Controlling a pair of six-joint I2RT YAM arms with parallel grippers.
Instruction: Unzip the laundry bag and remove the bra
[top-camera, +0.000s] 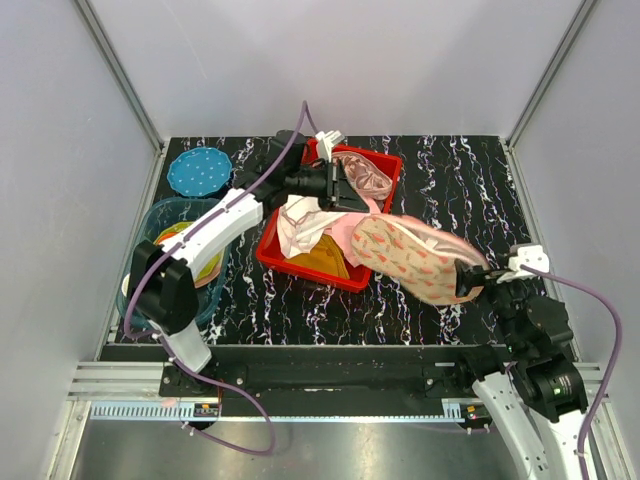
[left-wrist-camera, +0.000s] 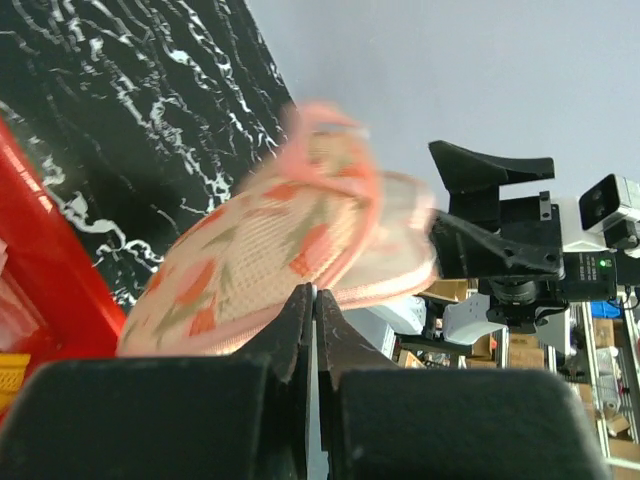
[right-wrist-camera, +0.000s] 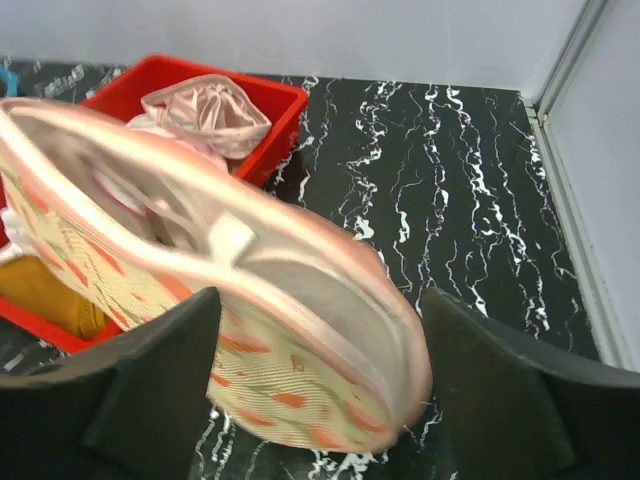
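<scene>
Here left gripper (left-wrist-camera: 313, 291) pinches the laundry bag (left-wrist-camera: 285, 240) at its trim (right gripper (right-wrist-camera: 318, 305) open around it).

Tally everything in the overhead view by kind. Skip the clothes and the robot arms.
Bins: 2, the red bin and the blue bin
Bags: 1, the laundry bag
Discs: 1, the blue dotted disc
Total: 4, plus the dishes in the blue bin

Red bin (top-camera: 300, 268) holds glossy pink item (top-camera: 362, 176), mustard cloth (top-camera: 322, 262); blue dotted disc (top-camera: 198, 171) far-left.
</scene>
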